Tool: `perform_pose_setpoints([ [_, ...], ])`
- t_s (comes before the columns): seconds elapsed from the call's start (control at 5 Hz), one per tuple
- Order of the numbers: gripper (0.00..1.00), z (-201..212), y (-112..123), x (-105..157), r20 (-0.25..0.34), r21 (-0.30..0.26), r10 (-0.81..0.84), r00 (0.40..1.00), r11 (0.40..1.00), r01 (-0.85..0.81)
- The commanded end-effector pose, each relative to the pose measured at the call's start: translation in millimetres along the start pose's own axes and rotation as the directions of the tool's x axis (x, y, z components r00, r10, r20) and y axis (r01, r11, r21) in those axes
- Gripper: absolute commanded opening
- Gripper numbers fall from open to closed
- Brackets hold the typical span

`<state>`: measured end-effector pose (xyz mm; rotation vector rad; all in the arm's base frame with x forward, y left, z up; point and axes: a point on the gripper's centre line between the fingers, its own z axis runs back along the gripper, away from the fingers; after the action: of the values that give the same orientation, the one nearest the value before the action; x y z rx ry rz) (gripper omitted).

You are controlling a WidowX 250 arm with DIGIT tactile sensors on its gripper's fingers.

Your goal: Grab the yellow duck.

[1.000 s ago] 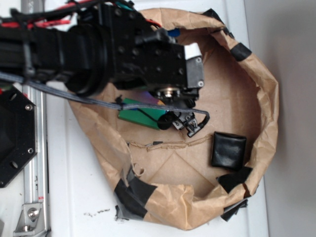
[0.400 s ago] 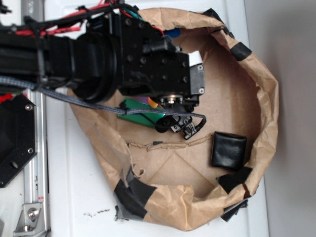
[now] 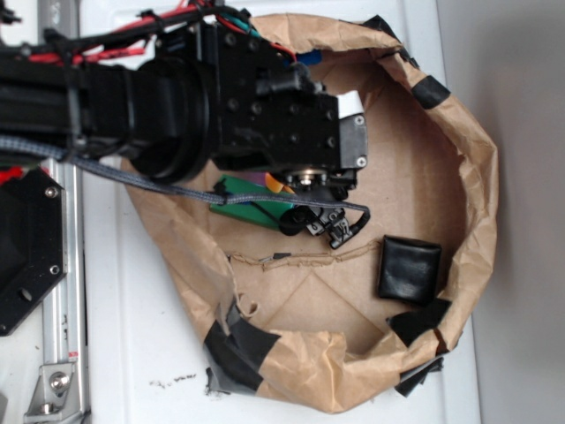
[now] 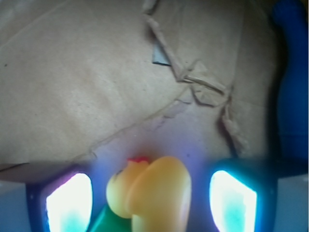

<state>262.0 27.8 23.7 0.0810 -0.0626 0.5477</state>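
Note:
The yellow duck (image 4: 152,191), with its red-orange beak pointing away, sits between my two fingers in the wrist view. There is a gap on each side of it. It rests against the green block (image 4: 108,222). My gripper (image 4: 150,193) is open around the duck; the left pad (image 4: 70,203) and the right pad (image 4: 231,200) glow white. In the exterior view the black wrist covers the gripper (image 3: 300,181). Only a small orange-yellow sliver of the duck (image 3: 277,186) shows beside the green block (image 3: 247,201).
Everything lies inside a flattened brown paper bag with a raised, crumpled rim (image 3: 477,177) patched with black tape. A black square object (image 3: 409,268) lies at the lower right. A blue object (image 4: 292,87) stands at the far right of the wrist view.
The arm has shifted slightly down and right, and a sliver of the duck now shows under the wrist. Almost nothing has moved in the last half second.

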Motion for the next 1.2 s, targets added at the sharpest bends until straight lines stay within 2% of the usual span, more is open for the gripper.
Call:
perform_pose_setpoints([
  [0.0,0.0,12.8,21.8,33.3,0.09,-0.052,0.059,0.994,0.997,-0.055],
  [0.6,0.0,17.4,13.0,28.1,0.104,-0.016,-0.011,0.995,1.0,0.013],
  [0.8,0.0,21.3,12.0,30.2,0.116,-0.017,-0.022,0.993,1.0,0.024],
  [1.0,0.0,37.6,6.5,40.5,0.156,-0.052,-0.075,0.985,0.995,0.084],
])
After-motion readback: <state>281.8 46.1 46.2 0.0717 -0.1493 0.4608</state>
